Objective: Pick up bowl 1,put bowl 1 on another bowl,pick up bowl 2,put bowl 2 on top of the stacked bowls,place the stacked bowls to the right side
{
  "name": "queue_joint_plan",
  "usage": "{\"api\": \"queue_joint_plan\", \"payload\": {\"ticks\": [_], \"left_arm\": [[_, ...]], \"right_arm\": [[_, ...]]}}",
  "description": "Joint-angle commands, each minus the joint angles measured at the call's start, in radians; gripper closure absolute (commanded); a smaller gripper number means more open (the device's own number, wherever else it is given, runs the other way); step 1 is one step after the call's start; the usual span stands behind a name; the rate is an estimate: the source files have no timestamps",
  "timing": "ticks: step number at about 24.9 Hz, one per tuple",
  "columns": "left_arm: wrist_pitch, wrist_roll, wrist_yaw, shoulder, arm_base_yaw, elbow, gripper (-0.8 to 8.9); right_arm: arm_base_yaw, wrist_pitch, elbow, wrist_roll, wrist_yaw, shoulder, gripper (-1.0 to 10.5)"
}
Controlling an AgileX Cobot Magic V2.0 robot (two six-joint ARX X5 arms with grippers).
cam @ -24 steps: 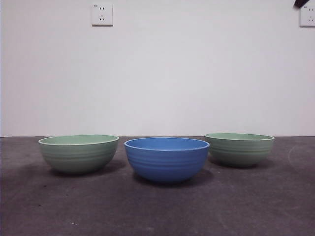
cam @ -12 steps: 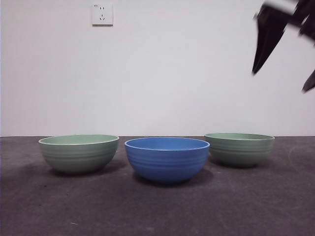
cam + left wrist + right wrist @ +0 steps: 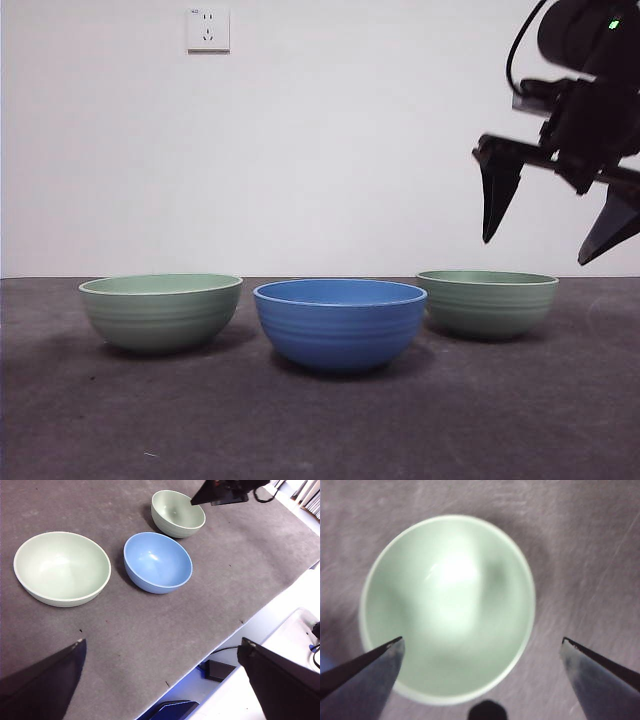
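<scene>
The pale green bowl (image 3: 487, 302) under the right end effector (image 3: 552, 228) looks rigid and smooth-walled, probably ceramic or hard plastic; its glossy inside may be slippery, so pinching the light rim, one jaw inside and one outside, seems the safest hold. It sits on the dark counter (image 3: 320, 430), just beside the blue bowl (image 3: 339, 323), which stands in the middle of the row, with a second pale green bowl (image 3: 160, 310) on the blue one's other side. The right end effector hangs above its bowl, jaws spread wide, clear of the rim. The left end effector (image 3: 160, 680) waits high over the near counter edge, jaws wide and empty.
</scene>
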Motion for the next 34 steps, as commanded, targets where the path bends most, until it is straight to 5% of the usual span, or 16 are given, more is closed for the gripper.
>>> {"api": "queue_joint_plan", "payload": {"ticks": [1, 10, 14, 20, 24, 34], "left_arm": [[-0.002, -0.002, 0.0, 0.0, -0.003, 0.002, 2.25], [-0.002, -0.002, 0.0, 0.0, -0.003, 0.002, 2.25], [-0.002, -0.002, 0.0, 0.0, -0.003, 0.002, 2.25], [-0.002, -0.002, -0.001, 0.0, -0.003, 0.002, 2.25], [-0.002, -0.002, -0.002, 0.0, -0.003, 0.002, 2.25], [0.027, -0.002, -0.055, 0.0, -0.003, 0.002, 2.25]], "right_arm": [[-0.017, 0.014, 0.005, 0.009, 0.008, 0.04, 4.8], [-0.05, 0.036, 0.005, 0.008, 0.008, 0.1, 5.9], [-0.05, 0.047, 0.005, -0.009, 0.0, 0.101, 8.0], [-0.05, 0.043, 0.005, -0.009, 0.0, 0.127, 8.0], [-0.05, 0.078, 0.005, -0.009, 0.0, 0.131, 9.6], [-0.012, 0.047, 0.006, -0.018, -0.058, -0.043, 9.6]]}}
